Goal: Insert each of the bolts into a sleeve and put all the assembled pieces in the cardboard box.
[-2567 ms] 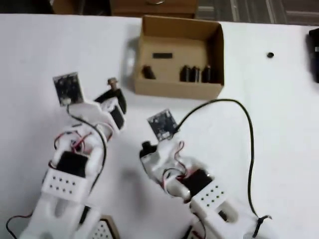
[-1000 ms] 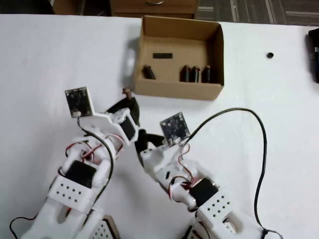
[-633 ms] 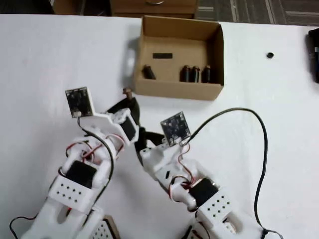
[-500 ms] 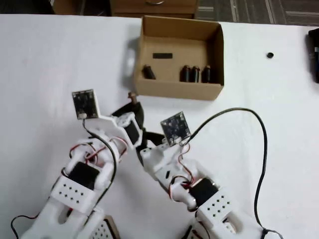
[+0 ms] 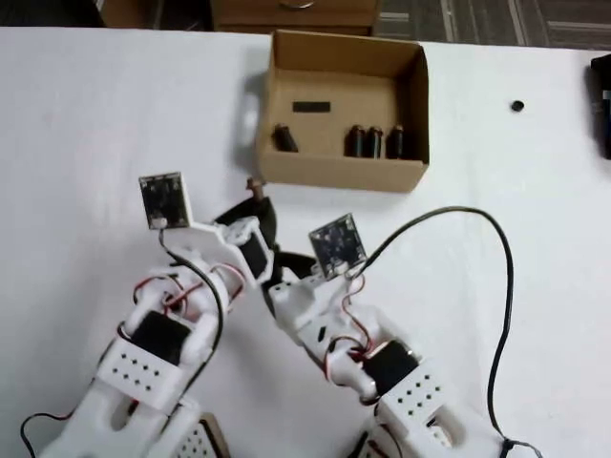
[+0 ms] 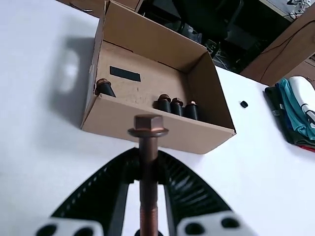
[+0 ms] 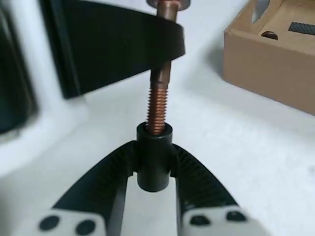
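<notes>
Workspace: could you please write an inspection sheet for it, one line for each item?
Surface: white table.
Job's things: bolt with its tip at the mouth of the sleeve; four pieces in the open box.
Clutter: small dark thing on the table, away from the box.
Grippers: left gripper shut on the bolt; right gripper shut on the sleeve.
Cables: black cable looping over the table beside the right arm.
Surroundings: folded cloth off to the box's side; brown furniture behind.

Copper bolt [image 6: 147,162] tip in black sleeve [image 7: 154,157] mouth; four assemblies [image 5: 374,142] in cardboard box [image 5: 344,175].
</notes>
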Robot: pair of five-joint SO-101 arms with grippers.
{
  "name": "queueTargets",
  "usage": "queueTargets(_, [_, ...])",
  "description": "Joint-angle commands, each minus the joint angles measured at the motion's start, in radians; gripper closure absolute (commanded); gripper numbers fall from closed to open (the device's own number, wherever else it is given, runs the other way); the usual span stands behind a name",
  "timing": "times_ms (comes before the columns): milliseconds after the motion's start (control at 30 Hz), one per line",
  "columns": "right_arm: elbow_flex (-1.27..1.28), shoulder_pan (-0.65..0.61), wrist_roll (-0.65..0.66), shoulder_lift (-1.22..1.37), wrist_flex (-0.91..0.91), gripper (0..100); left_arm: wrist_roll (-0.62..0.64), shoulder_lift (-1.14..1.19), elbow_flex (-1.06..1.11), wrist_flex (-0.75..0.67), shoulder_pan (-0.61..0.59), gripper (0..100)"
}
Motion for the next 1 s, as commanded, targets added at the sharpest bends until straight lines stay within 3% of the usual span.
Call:
queueTargets(0, [-0.006,0.013,0.002,-0.024,-0.019,97.8,0.008,-0.028,-0.016,0.002,0.014,98])
queueTargets(967, [0.025,0.016,0.002,-0.025,-0.013,97.8,0.002,-0.029,-0.022,0.123,0.089,98])
